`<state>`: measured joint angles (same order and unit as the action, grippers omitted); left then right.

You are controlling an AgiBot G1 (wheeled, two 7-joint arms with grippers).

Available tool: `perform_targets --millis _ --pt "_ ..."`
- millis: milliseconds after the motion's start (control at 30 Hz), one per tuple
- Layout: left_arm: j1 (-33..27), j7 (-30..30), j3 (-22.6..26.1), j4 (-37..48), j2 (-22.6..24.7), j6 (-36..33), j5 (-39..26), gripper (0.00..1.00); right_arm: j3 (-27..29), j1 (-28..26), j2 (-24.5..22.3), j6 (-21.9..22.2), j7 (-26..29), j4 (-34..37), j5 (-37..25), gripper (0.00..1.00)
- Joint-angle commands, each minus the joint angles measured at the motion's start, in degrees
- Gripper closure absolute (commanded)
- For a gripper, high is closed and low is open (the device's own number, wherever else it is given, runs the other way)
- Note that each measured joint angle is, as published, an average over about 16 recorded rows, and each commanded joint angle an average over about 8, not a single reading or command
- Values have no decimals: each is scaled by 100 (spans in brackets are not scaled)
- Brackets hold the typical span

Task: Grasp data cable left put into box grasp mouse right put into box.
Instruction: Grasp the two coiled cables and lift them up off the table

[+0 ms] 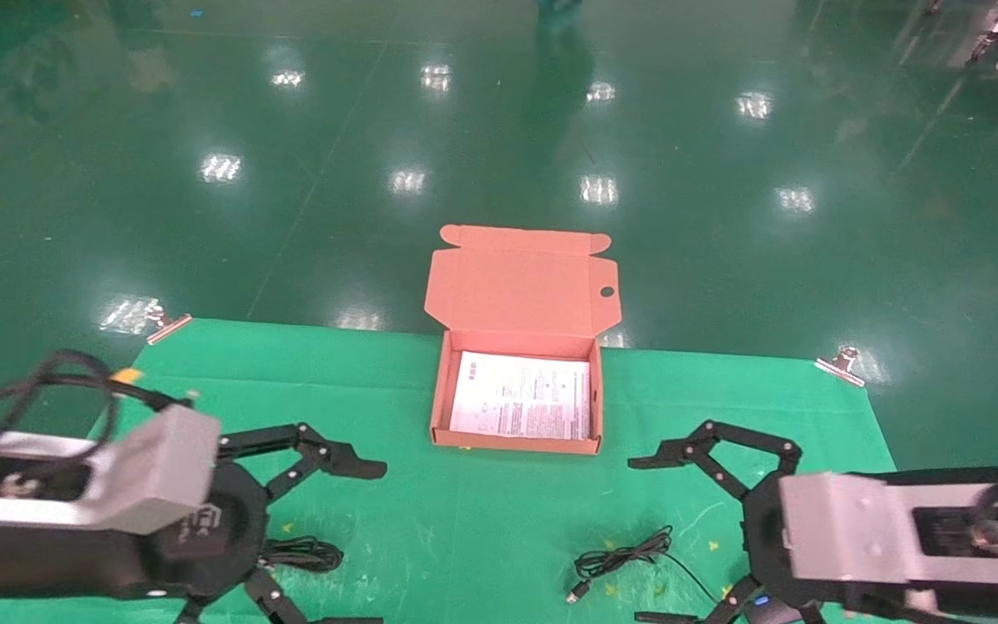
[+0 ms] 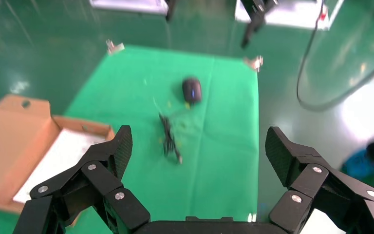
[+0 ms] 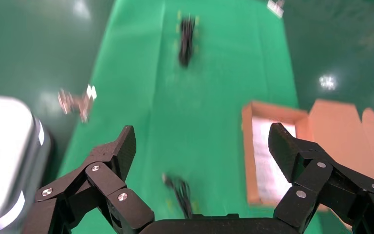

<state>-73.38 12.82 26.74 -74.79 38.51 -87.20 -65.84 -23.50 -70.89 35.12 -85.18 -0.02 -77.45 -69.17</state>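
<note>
**Box open and waiting, nothing packed yet**

Box (image 1: pixel 516 381) first, from the head view: it sits at the middle of the tabletop's far edge, lid flap thrown back over that edge, and we see only a printed sheet (image 1: pixel 522 396) inside. By our reading neither item is packed, so both steps remain. The data cable (image 1: pixel 300 552) lies coiled near the front edge on the left, just beside our left gripper (image 1: pixel 352 537), whose jaws are spread wide and empty. The mouse (image 1: pixel 767 609) peeks out at the front edge on the right, under our right gripper (image 1: pixel 664 537), also spread and empty; its cord (image 1: pixel 625 563) trails toward the middle. The green mat (image 1: pixel 482 520) between grippers and box is bare, so we judge both paths open; the box's near wall is the one edge to clear.

From the left wrist, the left gripper's jaws stand apart, and we look across the mat to the mouse (image 2: pixel 192 89), its bundled cord (image 2: pixel 169 140), and the box (image 2: pixel 9 141).

From the right wrist, the right gripper's jaws also stand apart; the data cable (image 3: pixel 186 39) lies far across, the box (image 3: pixel 272 151) to one side.
</note>
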Motion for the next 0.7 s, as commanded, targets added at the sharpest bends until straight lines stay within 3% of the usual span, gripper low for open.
perform_targets --millis 33,267,500,700 --pt "-150 16 136 1 75 -30 -294 0 -115 -139 49 -12 -131 -11 -343 0" --pt "-570 -4 747 -23 384 -42 -1691 0 -533 -321 307 161 -777 -21 -1504 0" --pt "-726 155 1312 -58 676 116 -3057 0 -886 -234 586 639 -1403 -18 -2611 0" --pt "-669 370 1660 -108 909 431 -4074 0 -1125 -107 842 1084 -1598 1 -3390 0"
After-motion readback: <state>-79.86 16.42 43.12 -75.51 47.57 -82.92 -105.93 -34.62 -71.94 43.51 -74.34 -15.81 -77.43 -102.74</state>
